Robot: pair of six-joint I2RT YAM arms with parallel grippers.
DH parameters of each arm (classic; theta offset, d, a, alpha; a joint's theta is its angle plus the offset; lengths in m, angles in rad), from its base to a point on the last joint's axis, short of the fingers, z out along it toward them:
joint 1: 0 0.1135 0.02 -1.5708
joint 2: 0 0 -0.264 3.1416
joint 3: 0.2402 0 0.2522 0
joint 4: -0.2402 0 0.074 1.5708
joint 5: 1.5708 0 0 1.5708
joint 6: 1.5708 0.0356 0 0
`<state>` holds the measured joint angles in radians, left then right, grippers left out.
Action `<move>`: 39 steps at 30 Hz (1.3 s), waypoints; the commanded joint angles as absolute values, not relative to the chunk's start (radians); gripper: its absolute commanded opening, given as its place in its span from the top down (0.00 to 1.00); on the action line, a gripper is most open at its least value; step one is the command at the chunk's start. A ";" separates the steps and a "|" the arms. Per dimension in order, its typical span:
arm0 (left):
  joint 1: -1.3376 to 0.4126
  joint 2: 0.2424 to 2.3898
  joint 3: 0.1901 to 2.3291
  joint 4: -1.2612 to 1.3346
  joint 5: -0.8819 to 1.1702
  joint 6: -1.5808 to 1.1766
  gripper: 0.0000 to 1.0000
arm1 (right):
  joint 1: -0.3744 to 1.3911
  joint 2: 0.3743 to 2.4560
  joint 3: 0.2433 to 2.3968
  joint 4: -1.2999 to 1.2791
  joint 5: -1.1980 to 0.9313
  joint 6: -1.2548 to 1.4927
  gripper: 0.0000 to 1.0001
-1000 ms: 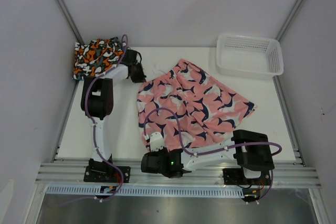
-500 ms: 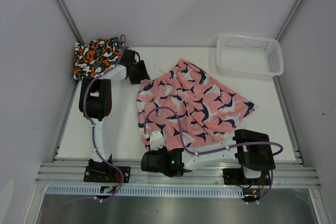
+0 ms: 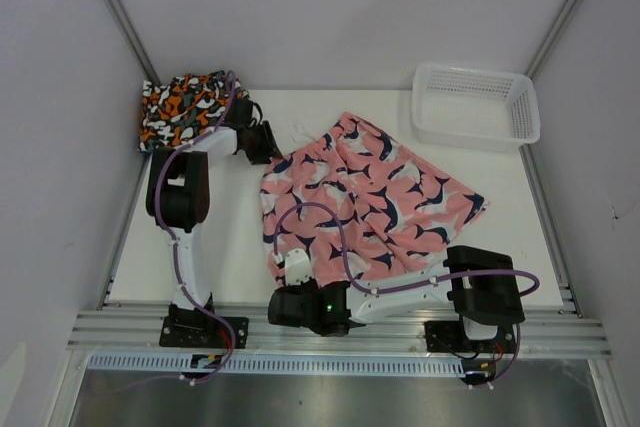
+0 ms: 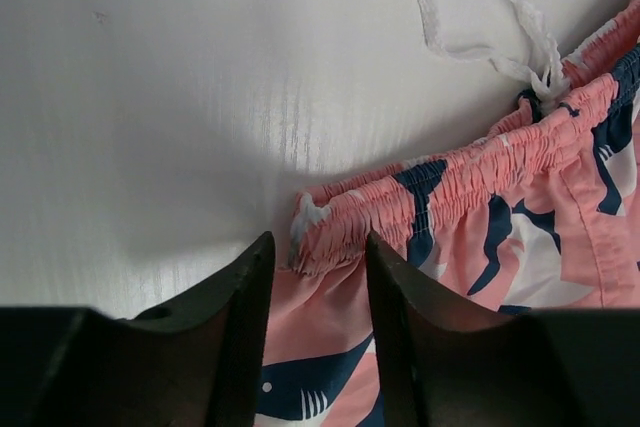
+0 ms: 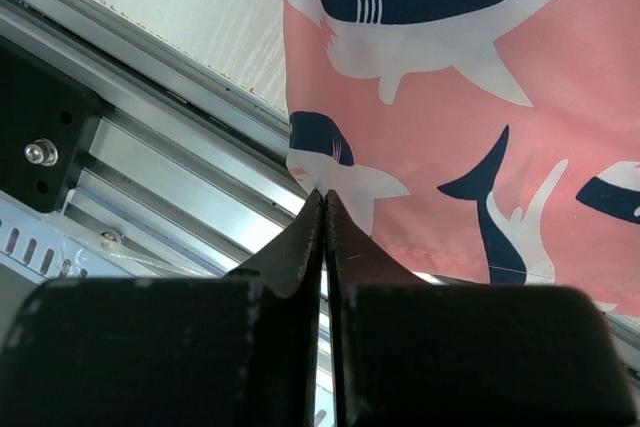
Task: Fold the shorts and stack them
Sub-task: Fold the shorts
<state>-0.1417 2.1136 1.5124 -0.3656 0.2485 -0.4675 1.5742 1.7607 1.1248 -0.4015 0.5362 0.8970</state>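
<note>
three cameras on one table — one overhead, two riding the wrists

the top camera sits high and behind the arms, looking down and forward over the whole white table (image 3: 230,247), arm bases along its bottom edge, so it takes in everything from far off. the left wrist camera looks out along the left gripper (image 4: 318,242) from very close, down at a waistband corner of the pink shorts (image 4: 450,187) and bare tabletop. the right wrist camera, just as close, looks past the right gripper (image 5: 320,195) at the shorts' hem and the aluminium rail (image 5: 180,177) at the near edge — the pink shorts are what all three views share.
</note>
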 commanded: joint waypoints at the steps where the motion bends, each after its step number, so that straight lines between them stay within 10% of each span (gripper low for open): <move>1: -0.141 2.108 1.517 -0.360 0.281 -0.448 0.57 | 1.574 1.724 1.123 -0.367 0.561 0.902 1.00; 10: -0.146 2.178 1.605 -0.410 0.252 -0.449 1.00 | 1.589 1.706 1.121 -0.339 0.554 0.853 1.00; 26: -0.040 1.899 1.513 -0.630 -0.179 -0.627 1.00 | 1.681 1.876 1.469 -0.330 0.405 0.548 1.00; 39: -0.006 1.824 1.535 -0.751 -0.124 -0.758 1.00 | 1.582 1.657 1.387 -0.442 0.457 0.575 1.00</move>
